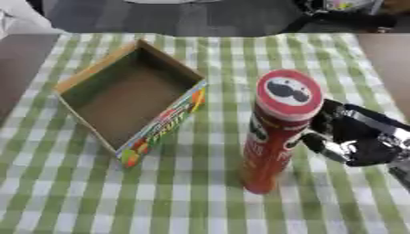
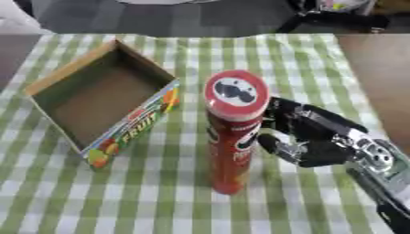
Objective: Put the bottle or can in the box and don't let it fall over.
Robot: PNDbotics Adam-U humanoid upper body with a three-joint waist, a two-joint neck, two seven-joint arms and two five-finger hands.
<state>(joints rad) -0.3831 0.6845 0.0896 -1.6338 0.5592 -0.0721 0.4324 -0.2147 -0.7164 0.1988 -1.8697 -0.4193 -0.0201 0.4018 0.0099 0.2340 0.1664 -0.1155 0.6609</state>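
The can (image 2: pixel 232 132) stands upright on the counter (image 2: pixel 160 201), just left of the right hand (image 2: pixel 308 137), whose open fingers reach toward its side. Lifting it straight, without tilt, suits the box (image 1: pixel 128 98) farther left.

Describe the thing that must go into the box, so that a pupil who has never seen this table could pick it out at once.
On the green and white checked tablecloth, look right of the open cardboard box. There a tall red can stands upright, the robot's right hand beside it. It alone is a cylinder, with a moustached face on its lid.
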